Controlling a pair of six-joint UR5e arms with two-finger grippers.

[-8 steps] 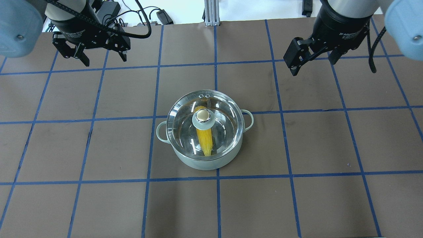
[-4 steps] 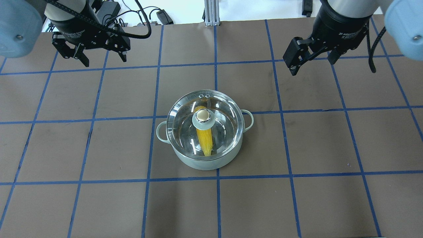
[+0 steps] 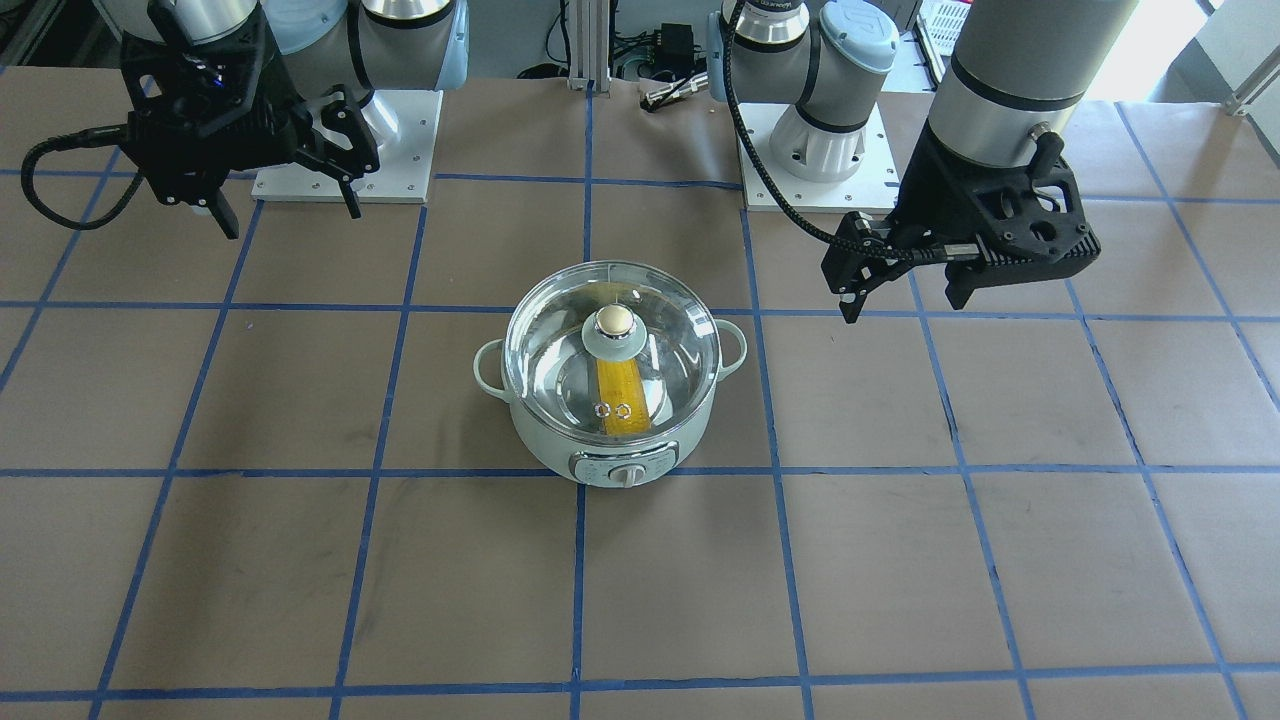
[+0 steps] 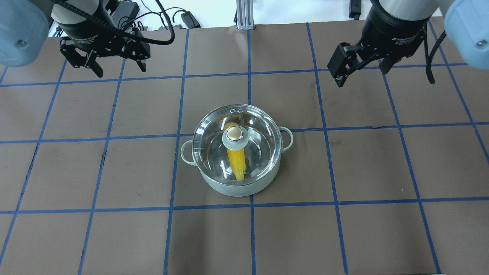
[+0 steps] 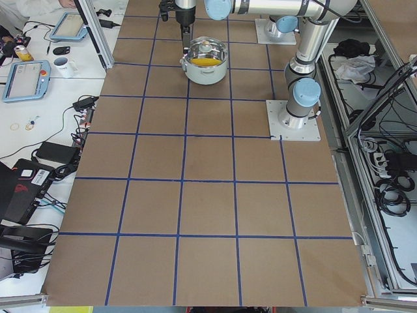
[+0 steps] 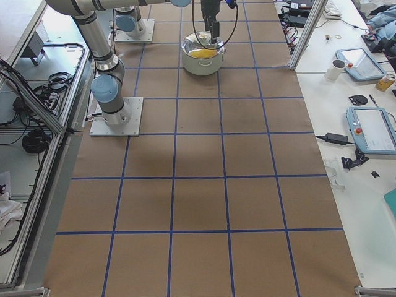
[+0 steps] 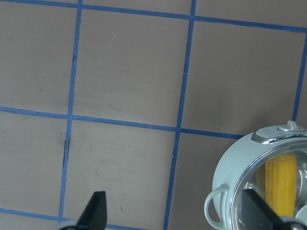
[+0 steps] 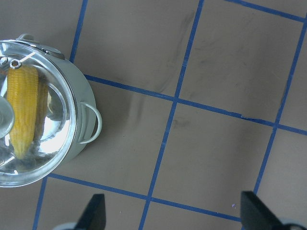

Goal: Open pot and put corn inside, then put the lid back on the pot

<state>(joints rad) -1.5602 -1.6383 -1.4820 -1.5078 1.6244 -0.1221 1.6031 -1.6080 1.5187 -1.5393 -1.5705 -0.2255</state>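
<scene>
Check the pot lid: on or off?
On. The glass lid sits level on the pot rim, corn visible through it.

pot (image 4: 237,190): middle of the table (image 4: 344,236), lid (image 4: 261,131) seated on it
corn (image 4: 237,162): inside the pot, under the glass
left gripper (image 4: 121,70): far left, fingers spread, empty
right gripper (image 4: 361,76): far right, fingers spread, empty

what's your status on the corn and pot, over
Left tool and right tool open, empty, well apart from pot. Corn inside, lid seated on top. Nothing in the way.
</scene>
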